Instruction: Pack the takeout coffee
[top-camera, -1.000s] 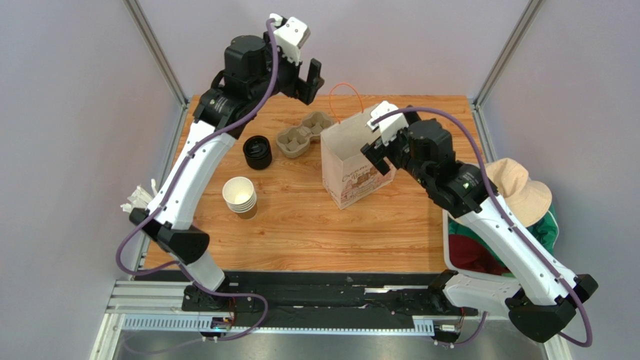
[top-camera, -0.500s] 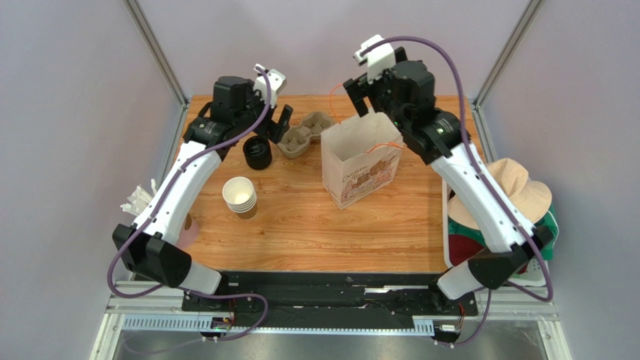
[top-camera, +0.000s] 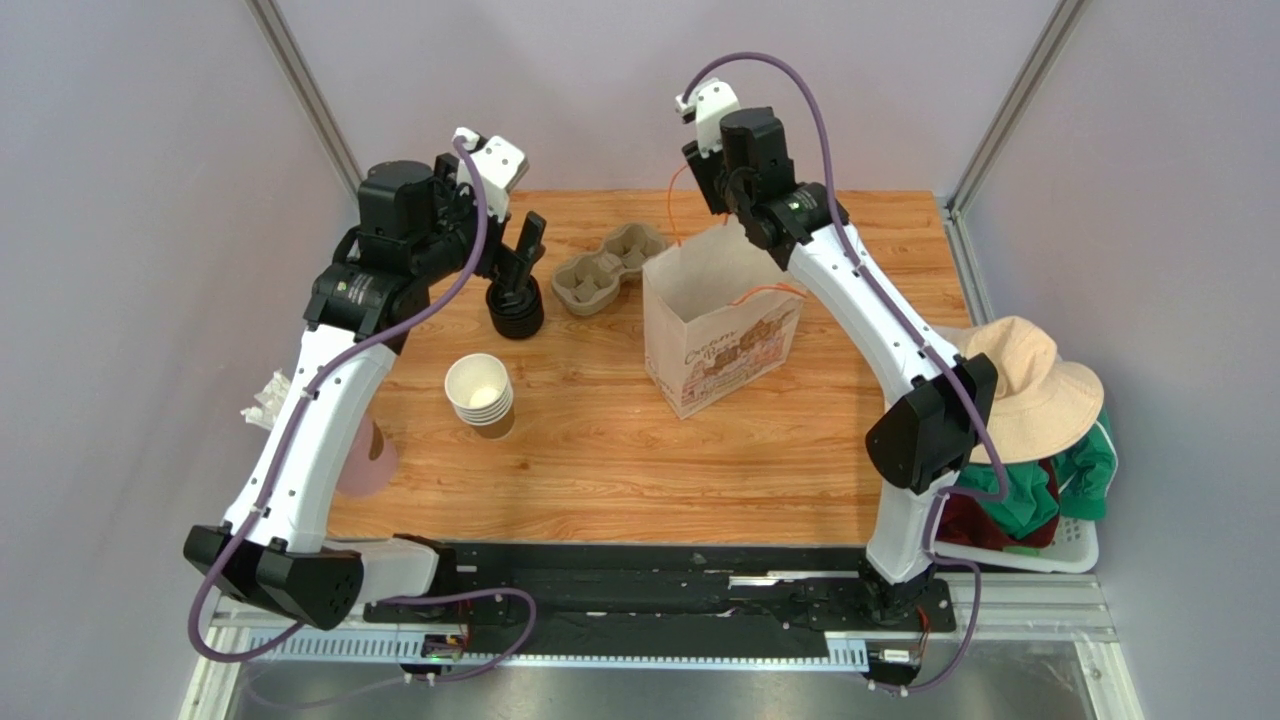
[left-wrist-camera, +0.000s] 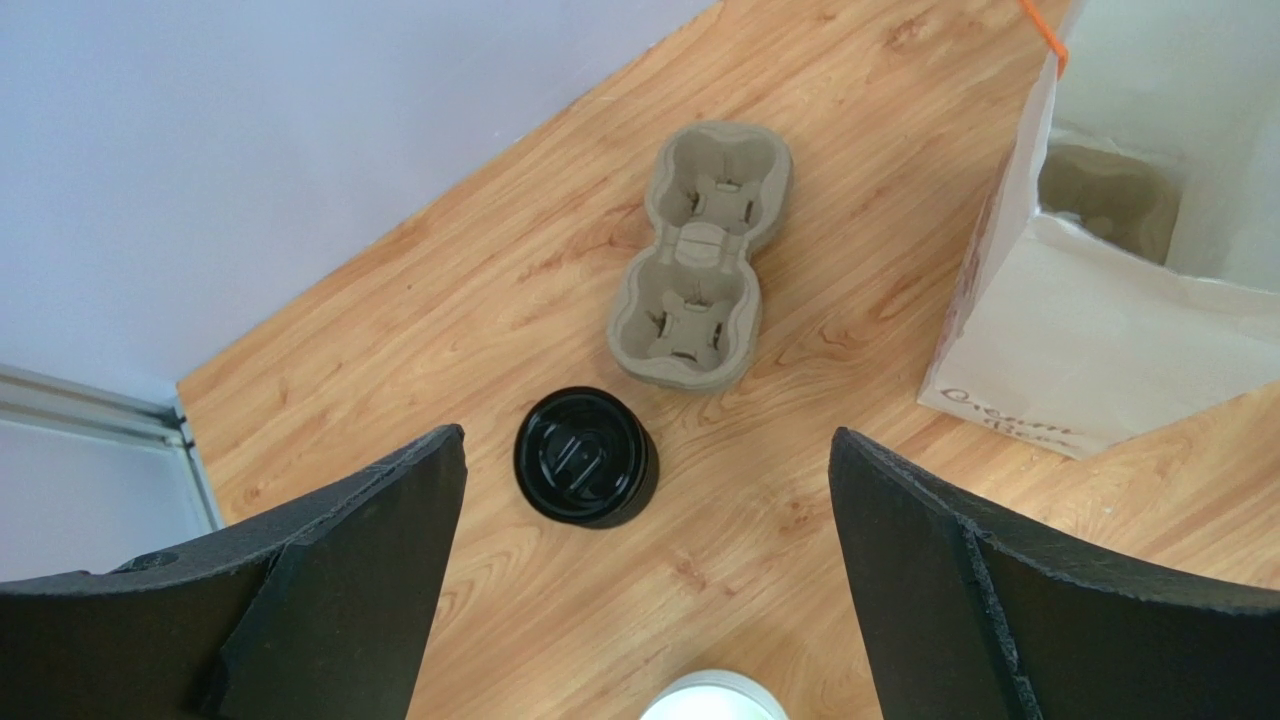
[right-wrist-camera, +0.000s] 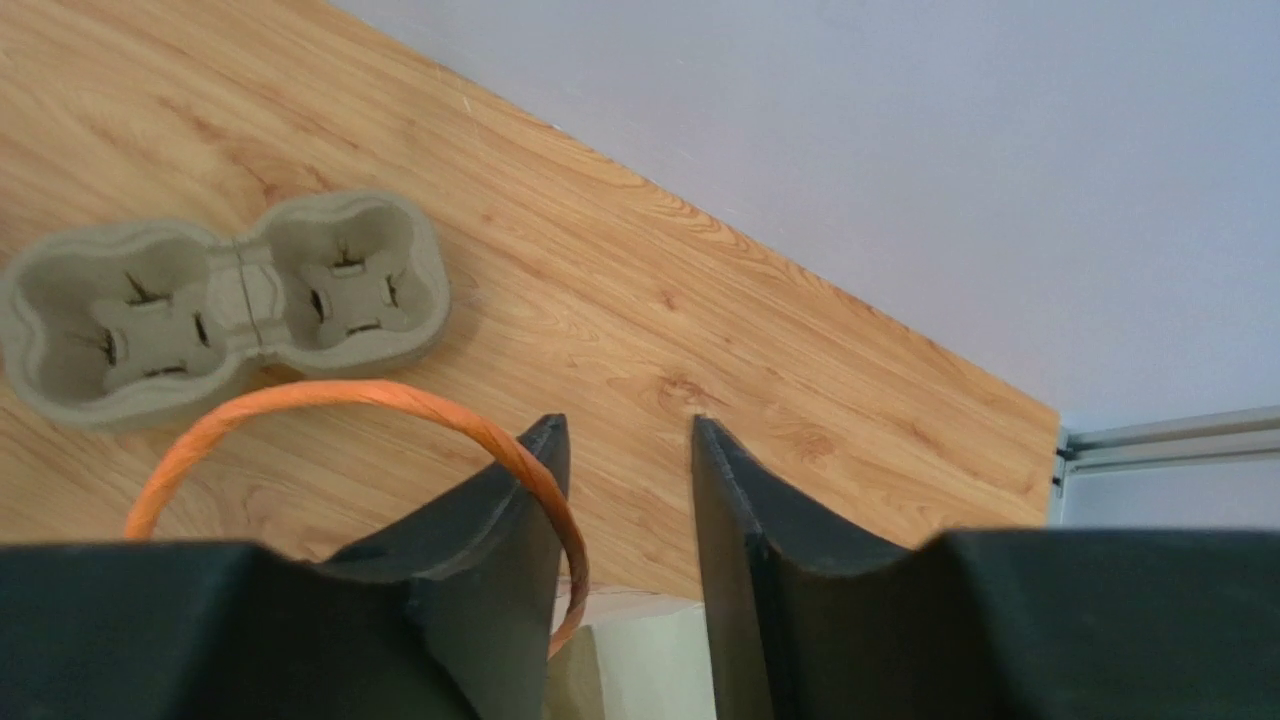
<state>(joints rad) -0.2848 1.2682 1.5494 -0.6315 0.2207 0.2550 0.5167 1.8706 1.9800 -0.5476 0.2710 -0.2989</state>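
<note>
1. Since one second ago the left arm has come down and to the left from the back of the counter. The right arm has gone from the front of the paper bag up to its far edge.
2. The left pincer stands wide open and empty, above the stack of black lids. A stack of lidless cups stands nearer, and a pulp cup carrier lies just right of the lids.
3. I cannot find the takeout coffee on the counter. A tan form shows low inside the bag, but I cannot tell if it is the cup.
4. The right pincer has only a narrow gap, with nothing in it. The orange handle lies across one finger.
5. I expect the coffee is light, with a thin wall that dents and a lid that can pop off. It is best held gently around the body under the lid, and kept upright.
</note>
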